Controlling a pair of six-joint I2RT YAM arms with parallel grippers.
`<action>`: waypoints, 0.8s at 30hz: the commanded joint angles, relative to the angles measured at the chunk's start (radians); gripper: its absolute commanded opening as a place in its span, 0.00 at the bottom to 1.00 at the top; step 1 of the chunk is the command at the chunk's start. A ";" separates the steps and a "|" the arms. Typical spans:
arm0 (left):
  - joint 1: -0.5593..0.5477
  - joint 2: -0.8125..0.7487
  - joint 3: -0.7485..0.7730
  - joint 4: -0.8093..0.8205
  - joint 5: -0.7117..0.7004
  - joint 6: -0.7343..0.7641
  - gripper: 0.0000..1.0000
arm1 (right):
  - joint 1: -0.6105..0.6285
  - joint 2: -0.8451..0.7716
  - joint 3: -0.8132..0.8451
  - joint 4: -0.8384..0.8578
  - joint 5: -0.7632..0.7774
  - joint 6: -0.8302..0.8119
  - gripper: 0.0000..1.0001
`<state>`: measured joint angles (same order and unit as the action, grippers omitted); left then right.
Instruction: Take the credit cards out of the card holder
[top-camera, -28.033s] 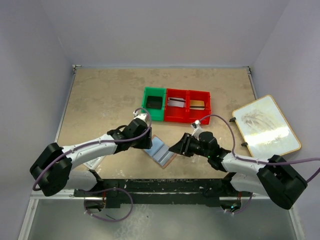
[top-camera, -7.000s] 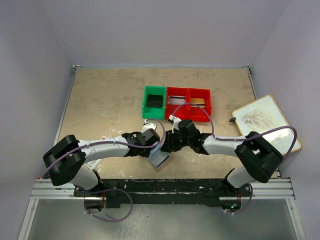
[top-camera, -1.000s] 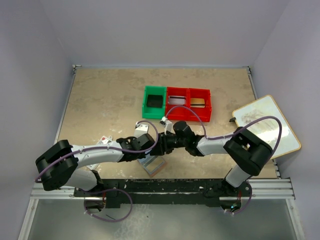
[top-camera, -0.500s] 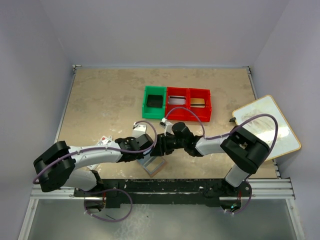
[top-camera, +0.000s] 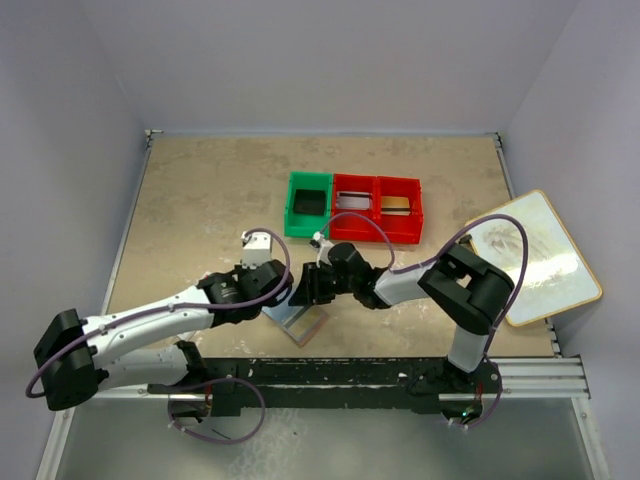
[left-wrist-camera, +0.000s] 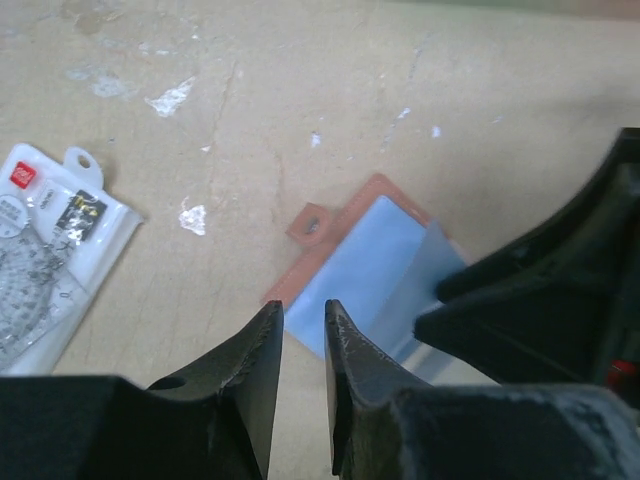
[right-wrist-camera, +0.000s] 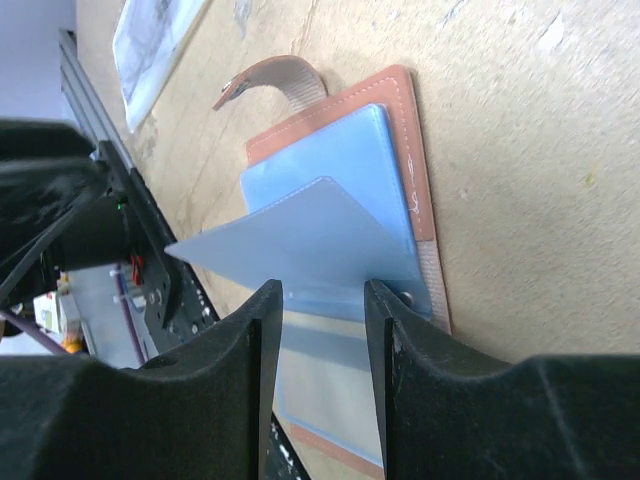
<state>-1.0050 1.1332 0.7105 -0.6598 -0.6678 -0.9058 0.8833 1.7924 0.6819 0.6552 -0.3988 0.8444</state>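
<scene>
Far left, left wrist view: a white clear packet (left-wrist-camera: 50, 255) with a red mark lies flat on the beige table (top-camera: 200, 200), well apart from the card holder. I can't find it from above; my left arm covers that patch.

My left gripper (left-wrist-camera: 302, 318): fingers (left-wrist-camera: 255, 385) only a slit apart and nothing between them, with bare table showing through the gap. The tips hang over the card holder's near left edge; contact is unclear. From above, the left gripper (top-camera: 284, 293) sits at the holder's left side.

The card holder (left-wrist-camera: 365, 260) lies open and flat, blue lining up, reddish-brown rim all round. From above, the card holder (top-camera: 303, 322) is mid-table, close to the front edge. A small brown strap (left-wrist-camera: 310, 222) with a hole sticks out from one side; in the right wrist view the strap (right-wrist-camera: 272, 82) curls up off the table. One blue inner leaf (right-wrist-camera: 300, 245) stands raised off the lining.

My right gripper (right-wrist-camera: 320, 292): jaws plainly apart, straddling the raised leaf's free edge without pinching it. I cannot tell whether either finger touches it. From above, the right gripper (top-camera: 306, 288) faces the left one closely over the holder.

Further back stand three bins in a row, touching:
- green bin (top-camera: 307, 177), dark inside
- middle red bin (top-camera: 352, 181), holding a grey card (top-camera: 350, 202)
- right red bin (top-camera: 398, 183), holding a gold card (top-camera: 397, 208)

Far right: a white board (top-camera: 530, 250) with a pale wooden rim lies skewed at the table's right edge.
</scene>
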 joint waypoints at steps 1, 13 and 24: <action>-0.006 -0.091 -0.002 0.086 0.091 0.067 0.22 | 0.011 -0.011 0.069 -0.155 0.161 0.003 0.42; -0.006 0.099 -0.069 0.197 0.176 0.054 0.15 | 0.014 -0.025 0.077 -0.192 0.185 -0.005 0.41; -0.005 0.243 -0.080 0.196 0.094 0.024 0.12 | 0.013 -0.166 0.087 -0.361 0.240 -0.085 0.48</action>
<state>-1.0046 1.3254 0.6384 -0.4824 -0.5304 -0.8551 0.8974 1.7168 0.7471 0.4309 -0.2359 0.8196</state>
